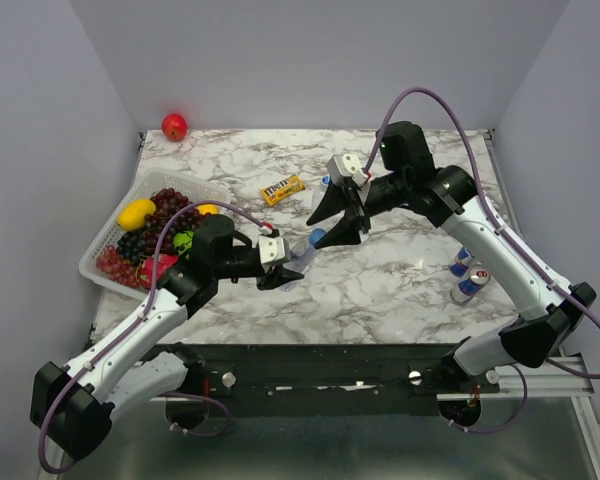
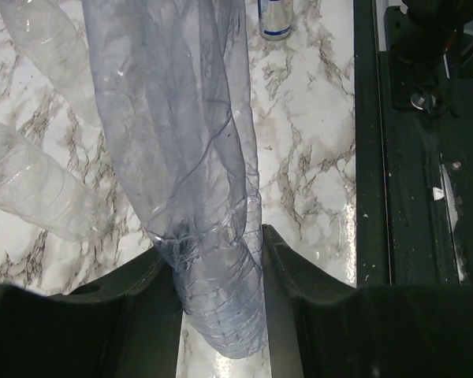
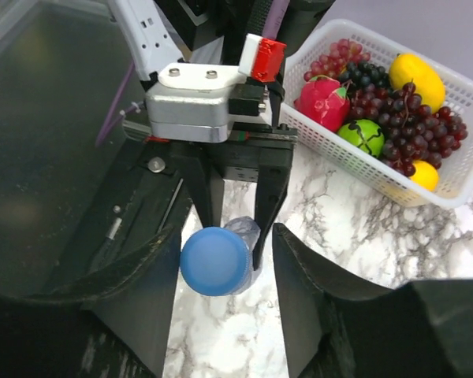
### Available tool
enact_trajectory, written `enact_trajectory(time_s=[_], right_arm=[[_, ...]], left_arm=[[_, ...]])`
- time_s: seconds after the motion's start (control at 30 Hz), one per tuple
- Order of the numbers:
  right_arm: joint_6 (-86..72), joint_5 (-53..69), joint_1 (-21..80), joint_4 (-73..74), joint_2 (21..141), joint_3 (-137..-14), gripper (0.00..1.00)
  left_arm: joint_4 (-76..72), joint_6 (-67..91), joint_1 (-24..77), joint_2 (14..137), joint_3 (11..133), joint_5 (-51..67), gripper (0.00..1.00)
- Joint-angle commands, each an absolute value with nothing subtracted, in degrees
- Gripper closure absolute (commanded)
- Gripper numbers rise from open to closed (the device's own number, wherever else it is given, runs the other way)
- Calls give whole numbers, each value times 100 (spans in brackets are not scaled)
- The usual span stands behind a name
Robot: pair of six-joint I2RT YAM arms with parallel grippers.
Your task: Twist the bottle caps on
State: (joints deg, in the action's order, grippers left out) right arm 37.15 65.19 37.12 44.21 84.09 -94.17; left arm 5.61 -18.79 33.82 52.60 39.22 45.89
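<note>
- Three bottles counted. One slim bottle (image 2: 189, 142), blue-tinted, is pinched on its body by the left gripper (image 2: 215, 252), fingers pressed against both sides. It is held over the table (image 1: 400, 280) near centre, mouth aimed at about 1 o'clock in the top view.
- Two more are lying on the marble at 9 and 11 o'clock of it in the left wrist view: a near colourless bottle (image 2: 31, 193) and a far colourless bottle (image 2: 47, 47).
- One blue cap (image 3: 211, 261) is seen for certain, seated on the slim bottle's mouth.
- The right gripper (image 3: 225, 236) is placed around that cap with fingers spread. A gap is seen on the cap's 3 o'clock side; contact on the 9 o'clock side cannot be told.
- One blue spot (image 1: 325, 181) is seen at 12 o'clock of the right gripper; too small to tell whether it is a cap.
- Two cans (image 1: 467, 273) are stood just beside each other at 3 o'clock.
- One basket (image 3: 467, 110) of fruit at 9 o'clock, one candy packet (image 1: 282, 189) at 12, one red fruit (image 1: 174, 126) at 11.
</note>
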Motion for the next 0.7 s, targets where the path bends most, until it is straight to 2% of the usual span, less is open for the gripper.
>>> enact_trajectory(time_s=[0.0,0.13,0.3,0.33,0.4,0.43,0.47,0.53,0.6,0.63,0.67], right_arm=[[3587,6566,3735,4219,8332,-9290,48],[3148,6277,3744,3730,8341,-9063,64],[1453,5521,3744,2542,8305,-8780,86],[1120,4850,3762,2183,8314,-8763,94],[65,3768,3788,1873,8227,-8631,100],[-313,2726,3814,1663,8192,-8561,100],[-786,2255,3849,1652,8191,-8552,100],[-1062,1289,4024,1896,8401,-8797,100],[-1291,1064,4078,2047,8551,-9017,99],[-1335,1159,4078,2065,8613,-9105,91],[-1223,1265,4061,2048,8605,-9149,67]], left_arm=[[159,-1592,3357,5361,4087,4772,100],[-95,-1345,3349,5440,4113,4642,100],[-904,-485,3401,5519,4043,4150,100],[-975,-344,3532,5528,4052,3887,100],[-1133,-255,3769,5555,4104,2598,100],[-1177,-168,3875,5598,4139,2114,100],[-1221,216,4024,5642,4201,1205,100],[-1143,648,4034,5888,4481,696,100],[-879,1002,4025,6072,4727,553,100],[-827,967,4017,6082,4755,693,100],[-774,915,4017,6056,4755,834,100]])
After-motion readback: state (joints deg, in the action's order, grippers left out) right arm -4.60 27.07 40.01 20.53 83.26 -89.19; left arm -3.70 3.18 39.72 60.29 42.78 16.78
